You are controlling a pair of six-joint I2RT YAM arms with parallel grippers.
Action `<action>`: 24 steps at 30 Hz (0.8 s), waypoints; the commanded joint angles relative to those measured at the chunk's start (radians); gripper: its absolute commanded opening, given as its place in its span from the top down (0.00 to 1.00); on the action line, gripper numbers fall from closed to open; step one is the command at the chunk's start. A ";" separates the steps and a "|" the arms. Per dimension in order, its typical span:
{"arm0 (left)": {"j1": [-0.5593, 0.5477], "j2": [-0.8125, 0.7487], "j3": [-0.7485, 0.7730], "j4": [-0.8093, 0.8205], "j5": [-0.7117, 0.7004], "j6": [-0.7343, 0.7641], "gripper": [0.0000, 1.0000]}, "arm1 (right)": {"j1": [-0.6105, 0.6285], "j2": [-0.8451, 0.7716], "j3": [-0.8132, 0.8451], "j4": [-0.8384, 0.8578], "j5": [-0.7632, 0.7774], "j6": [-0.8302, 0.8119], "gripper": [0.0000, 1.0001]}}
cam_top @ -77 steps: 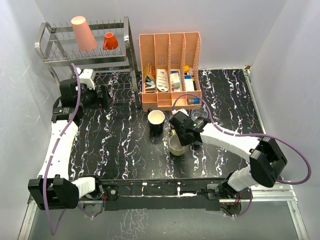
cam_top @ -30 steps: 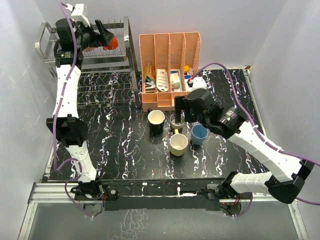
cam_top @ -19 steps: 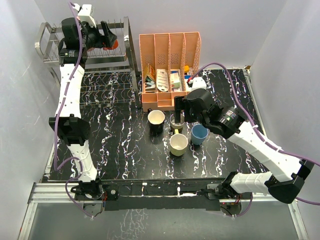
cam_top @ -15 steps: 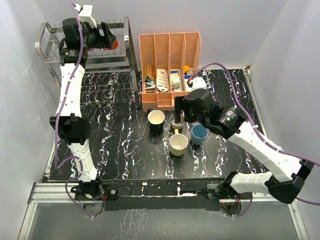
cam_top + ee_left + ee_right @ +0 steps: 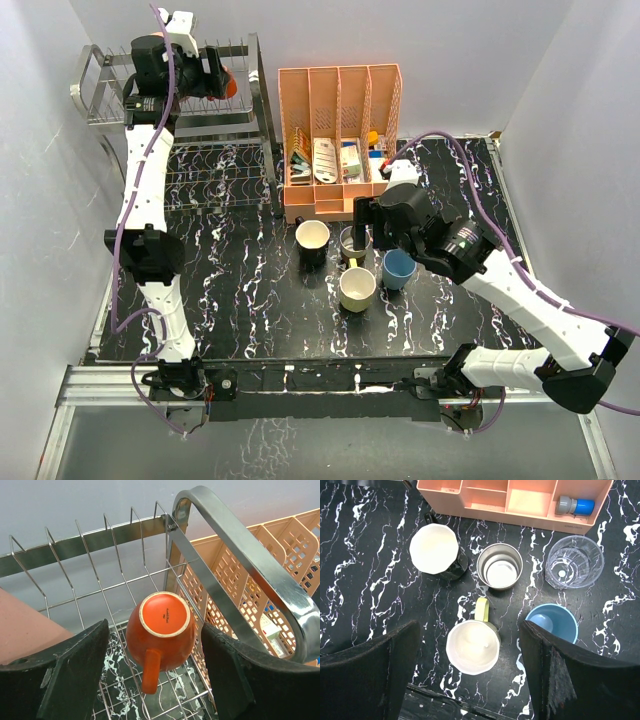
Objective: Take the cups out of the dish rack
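An orange cup [image 5: 162, 630] lies upside down, handle toward me, on the top tier of the dish rack [image 5: 240, 555]. My left gripper [image 5: 154, 630] is open and straddles it, a gap showing on each side. In the top view that gripper [image 5: 215, 75] is at the rack's [image 5: 100, 110] right end. A pink tumbler [image 5: 25, 625] edges in at the left. On the table stand a black mug [image 5: 434, 548], a brown metallic cup [image 5: 499, 566], a clear glass [image 5: 574, 561], a blue cup [image 5: 551, 623] and a pale yellow mug [image 5: 472, 646]. My right gripper [image 5: 469, 630] hangs open above the yellow mug, holding nothing.
A peach plastic organizer [image 5: 340, 130] with small items stands right of the rack, behind the cups. The rack's thick tubular end frame [image 5: 280, 595] curves close past my left gripper's right finger. White walls close in on the left, back and right.
My left arm rose from the rack's lower tier to the top tier, slid forward around the orange cup, and its jaws narrowed. My right arm lifted off the yellow mug and hovers.
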 commanded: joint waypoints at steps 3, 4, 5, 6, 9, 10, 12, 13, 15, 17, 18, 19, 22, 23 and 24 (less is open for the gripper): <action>-0.042 0.033 0.015 -0.105 0.044 0.015 0.27 | -0.004 -0.035 -0.007 0.050 0.008 0.011 0.18; -0.042 0.035 0.016 -0.101 0.053 0.005 0.26 | -0.004 -0.035 -0.010 0.052 0.009 0.010 0.18; -0.043 0.035 0.015 -0.097 0.065 -0.006 0.24 | -0.004 -0.035 -0.011 0.053 0.010 0.009 0.18; -0.043 0.037 0.015 -0.094 0.077 -0.011 0.22 | -0.004 -0.036 -0.013 0.054 0.012 0.008 0.18; -0.047 0.040 0.019 -0.105 0.092 -0.014 0.22 | -0.004 -0.035 -0.016 0.056 0.012 0.007 0.18; -0.048 0.038 0.021 -0.110 0.094 -0.013 0.24 | -0.004 -0.036 -0.017 0.057 0.013 0.007 0.18; -0.048 0.023 0.022 -0.122 0.097 -0.002 0.28 | -0.004 -0.038 -0.020 0.057 0.014 0.007 0.18; -0.049 0.013 0.020 -0.126 0.098 0.008 0.31 | -0.004 -0.038 -0.022 0.060 0.013 0.006 0.19; -0.049 -0.017 0.004 -0.128 0.094 0.033 0.39 | -0.004 -0.041 -0.025 0.063 0.007 0.006 0.19; -0.050 -0.053 -0.019 -0.137 0.074 0.070 0.50 | -0.004 -0.041 -0.027 0.069 0.002 0.006 0.19; -0.050 -0.064 -0.022 -0.150 0.064 0.090 0.53 | -0.004 -0.042 -0.028 0.070 -0.002 0.006 0.19; -0.050 -0.074 -0.021 -0.170 0.057 0.109 0.56 | -0.004 -0.043 -0.028 0.073 -0.005 0.007 0.19; -0.049 -0.092 -0.019 -0.235 0.050 0.155 0.60 | -0.004 -0.046 -0.032 0.081 -0.014 0.011 0.20; -0.049 -0.100 -0.024 -0.253 0.051 0.158 0.61 | -0.004 -0.047 -0.033 0.083 -0.018 0.011 0.20; -0.049 -0.110 -0.035 -0.257 0.052 0.158 0.62 | -0.004 -0.048 -0.035 0.086 -0.022 0.012 0.20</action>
